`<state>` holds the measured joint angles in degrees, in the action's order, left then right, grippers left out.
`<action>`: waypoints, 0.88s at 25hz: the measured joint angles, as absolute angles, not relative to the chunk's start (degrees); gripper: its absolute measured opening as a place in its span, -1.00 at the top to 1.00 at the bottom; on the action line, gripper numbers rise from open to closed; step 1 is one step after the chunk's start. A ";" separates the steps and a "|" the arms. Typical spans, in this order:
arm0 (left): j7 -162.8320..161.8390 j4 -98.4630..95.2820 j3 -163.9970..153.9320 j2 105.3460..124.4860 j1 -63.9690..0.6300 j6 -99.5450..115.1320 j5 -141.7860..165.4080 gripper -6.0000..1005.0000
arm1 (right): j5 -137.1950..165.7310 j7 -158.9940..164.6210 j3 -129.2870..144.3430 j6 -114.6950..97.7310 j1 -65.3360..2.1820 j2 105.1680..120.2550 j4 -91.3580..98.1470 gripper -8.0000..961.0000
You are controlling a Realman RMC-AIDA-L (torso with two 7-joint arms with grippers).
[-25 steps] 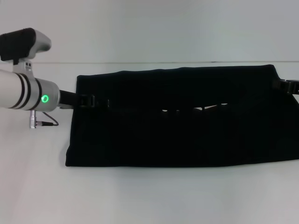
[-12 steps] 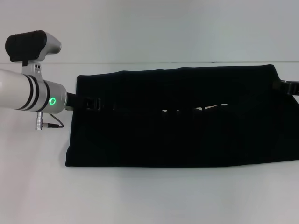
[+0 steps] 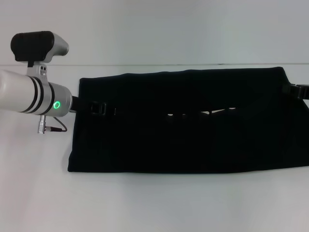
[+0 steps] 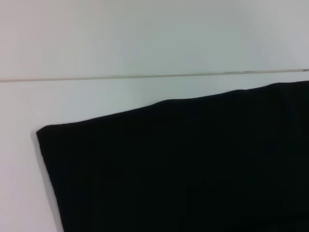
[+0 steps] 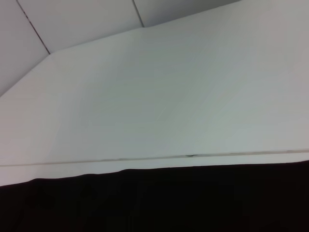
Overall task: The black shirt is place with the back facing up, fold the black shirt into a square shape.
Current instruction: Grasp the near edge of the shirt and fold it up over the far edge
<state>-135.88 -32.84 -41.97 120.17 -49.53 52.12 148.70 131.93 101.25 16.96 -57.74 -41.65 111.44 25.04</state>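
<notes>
The black shirt (image 3: 188, 121) lay flat on the white desk (image 3: 145, 203), a soft, matte oblong running left to right. Left tool (image 3: 99, 107) and right tool (image 3: 295, 90) overlapped its ends; I couldn't tell their grip.

The large plain black cloth shirt (image 3: 183, 121) looks soft and matt, swallowing the light, its surface smooth with only faint creases. The white counter (image 3: 154, 203) beneath it is smooth with a dull sheen. The left arm's silver wrist casing (image 3: 34, 94) looks like brushed metal, capped by matt black plastic.
</notes>
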 joint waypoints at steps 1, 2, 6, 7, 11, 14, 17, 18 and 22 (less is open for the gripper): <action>-135.81 -32.85 -42.00 120.17 -49.58 52.11 148.70 -0.48 | 131.93 101.25 16.96 -57.74 -41.65 111.44 25.05 0.89; -135.77 -32.85 -42.02 120.17 -49.59 52.10 148.70 -0.38 | 131.93 101.25 16.96 -57.74 -41.64 111.45 25.05 0.89; -135.64 -32.87 -42.07 120.15 -49.60 51.52 148.89 0.07 | 131.92 101.25 16.96 -57.74 -41.59 111.51 25.05 0.89; -135.62 -32.87 -42.09 120.15 -49.60 51.35 148.98 0.23 | 131.92 101.25 16.96 -57.74 -41.58 111.52 25.05 0.89; -135.54 -32.67 -42.75 120.15 -49.59 50.16 149.11 0.63 | 131.92 101.22 16.96 -57.73 -41.57 111.53 25.05 0.89; -135.53 -32.61 -42.89 120.14 -49.48 49.63 149.09 0.80 | 131.92 101.17 16.96 -57.73 -41.57 111.56 25.05 0.89; -135.52 -32.57 -42.89 120.14 -49.41 49.51 149.11 0.86 | 131.92 101.06 16.96 -57.71 -41.51 111.60 25.05 0.89; -135.44 -32.55 -42.89 120.14 -49.41 49.50 149.13 0.88 | 131.92 101.04 16.96 -57.71 -41.50 111.61 25.05 0.89; -135.08 -32.53 -42.89 120.14 -49.37 49.50 148.97 0.95 | 131.92 100.99 16.96 -57.68 -41.48 111.62 25.05 0.89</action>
<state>-135.08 -32.53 -42.89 120.14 -49.37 49.50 148.97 131.92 100.99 16.96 -57.68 -41.48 111.62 25.05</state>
